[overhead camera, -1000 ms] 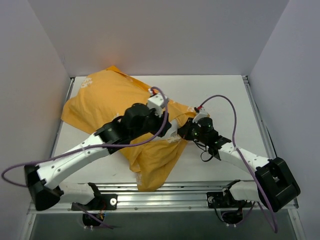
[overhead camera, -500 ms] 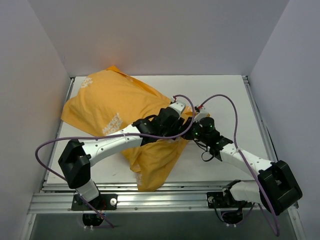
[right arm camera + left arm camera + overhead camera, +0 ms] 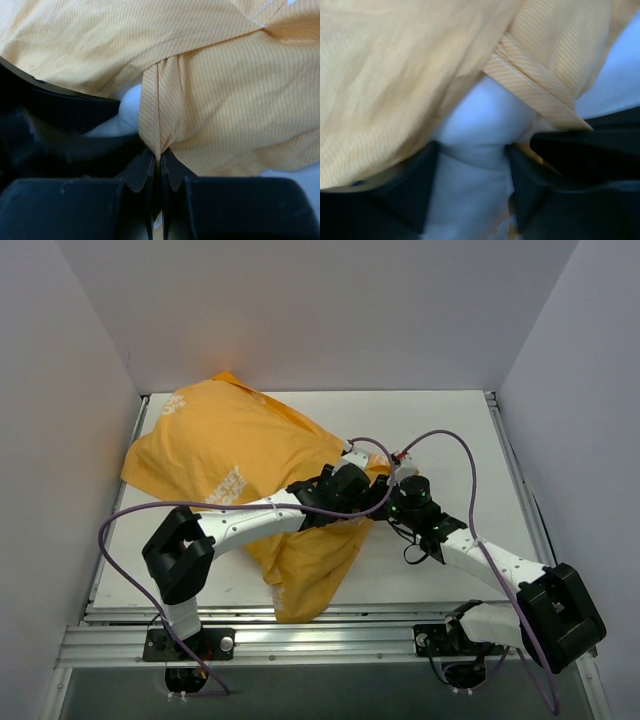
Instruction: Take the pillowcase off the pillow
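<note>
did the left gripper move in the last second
Yes. In the top view the left gripper has come down toward the table, ending close beside the right gripper.

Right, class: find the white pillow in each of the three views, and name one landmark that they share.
Left wrist: the pillow bulges at centre, between the open jaws of the left gripper.
Right wrist: small white patch left of centre, beside the pillowcase fold pinched by the right gripper.
Top external: not visible; the pillowcase and the arms cover it.
Shared landmark: the pillowcase's orange fabric.
</note>
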{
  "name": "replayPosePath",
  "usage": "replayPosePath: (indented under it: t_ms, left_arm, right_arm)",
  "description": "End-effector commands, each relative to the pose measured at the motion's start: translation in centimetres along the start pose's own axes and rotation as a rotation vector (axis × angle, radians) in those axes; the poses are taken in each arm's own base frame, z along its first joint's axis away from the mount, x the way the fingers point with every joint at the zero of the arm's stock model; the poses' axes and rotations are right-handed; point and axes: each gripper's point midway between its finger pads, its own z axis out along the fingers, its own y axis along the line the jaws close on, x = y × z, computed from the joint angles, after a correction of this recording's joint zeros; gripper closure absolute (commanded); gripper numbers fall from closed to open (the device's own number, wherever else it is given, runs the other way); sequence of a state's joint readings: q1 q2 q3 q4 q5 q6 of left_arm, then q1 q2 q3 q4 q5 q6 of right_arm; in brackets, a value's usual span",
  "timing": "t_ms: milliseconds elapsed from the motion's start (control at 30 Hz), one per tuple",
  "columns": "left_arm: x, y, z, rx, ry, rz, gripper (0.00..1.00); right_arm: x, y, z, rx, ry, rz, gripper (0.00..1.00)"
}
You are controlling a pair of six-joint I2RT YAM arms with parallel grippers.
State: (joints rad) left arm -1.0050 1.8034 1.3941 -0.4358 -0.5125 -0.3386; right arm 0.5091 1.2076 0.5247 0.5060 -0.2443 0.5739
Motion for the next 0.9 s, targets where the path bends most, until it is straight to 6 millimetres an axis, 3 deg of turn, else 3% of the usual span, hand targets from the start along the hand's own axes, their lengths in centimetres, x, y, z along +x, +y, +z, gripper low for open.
replayPosePath:
  t_ms: [0,100,200,333,433,633,800,867]
  left_arm:
    - [3.1,3.6,2.2,-0.153,0.083,-0.021,0.48]
    - [3.8,3.8,2.8,-0.164,0.087,-0.029,0.97]
    - [3.0,3.8,2.0,-0.136,0.037,-0.062,0.98]
    - [0.2,5.0,-2.5,-0.063,-0.074,-0.096,0.98]
    - [-0.7,5.2,-5.6,0.026,-0.104,-0.078,0.98]
    - [2.1,5.9,-9.3,0.143,-0.08,-0.055,0.98]
    - [6.3,6.1,-9.9,0.187,0.01,-0.038,0.98]
    - [6.8,6.2,-10.4,0.2,0.007,-0.073,0.98]
  right_arm:
    - [-0.9,1.1,-0.7,-0.05,-0.042,-0.019,1.0]
    - [-0.9,0.7,-0.9,-0.028,-0.045,-0.02,1.0]
    - [-0.8,-0.1,-0.9,0.019,-0.044,-0.025,1.0]
    - [-2.7,-2.8,-1.2,0.178,-0.098,-0.029,1.0]
    - [-4.7,-4.4,-1.9,0.268,-0.138,-0.012,1.0]
    - [-9.7,-8.0,-4.0,0.456,-0.247,0.031,1.0]
    - [-12.3,-9.9,-5.5,0.543,-0.276,0.09,1.0]
    - [-13.3,-10.5,-6.1,0.586,-0.287,0.101,1.0]
